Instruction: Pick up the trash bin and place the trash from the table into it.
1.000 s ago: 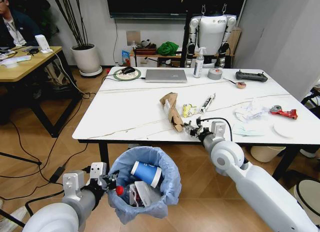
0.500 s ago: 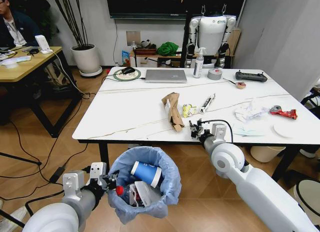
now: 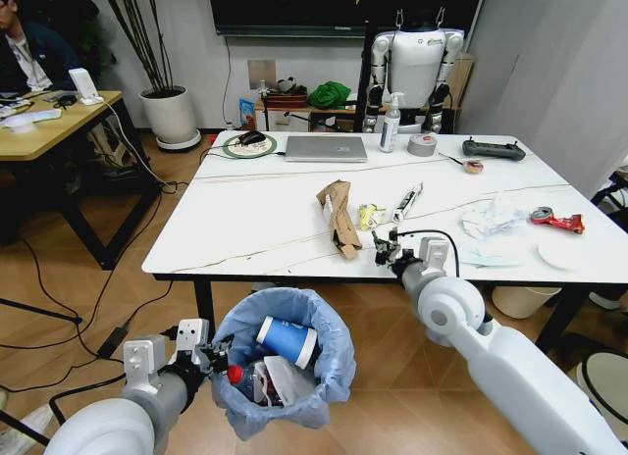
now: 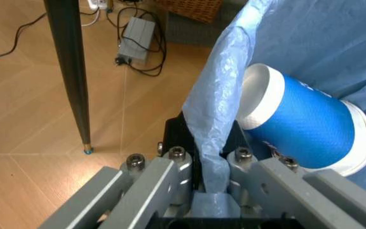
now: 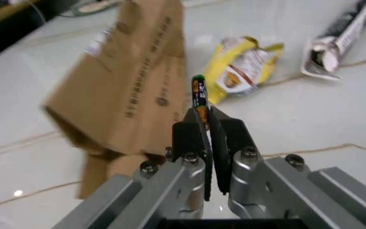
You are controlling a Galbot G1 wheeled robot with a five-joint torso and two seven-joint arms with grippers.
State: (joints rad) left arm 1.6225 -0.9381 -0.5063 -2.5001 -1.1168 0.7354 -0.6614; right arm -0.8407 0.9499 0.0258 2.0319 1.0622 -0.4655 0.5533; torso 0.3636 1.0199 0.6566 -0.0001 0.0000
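Head view had the table (image 3: 255,215) taking up the middle, its white marble-look top carrying the scattered trash: a brown cardboard piece (image 3: 338,217), a yellow wrapper (image 3: 369,216), a flat white packet (image 3: 407,202) and crumpled tissues (image 3: 491,220) farther toward the right. Below the table's near edge hung the trash bin (image 3: 285,362), lined with a light-blue bag, a blue-and-white paper cup (image 3: 287,340) lying on its side inside. The left gripper (image 3: 211,357) was closed on the bin's rim, its fingers (image 4: 170,164) pinching the bunched bag plastic in the left wrist view. The right gripper (image 3: 384,249) sat over the table's near edge, just beside the cardboard. Its fingers (image 5: 189,133) were pressed together on a thin small wrapper (image 5: 199,98), orange with a green tip, standing up between them.
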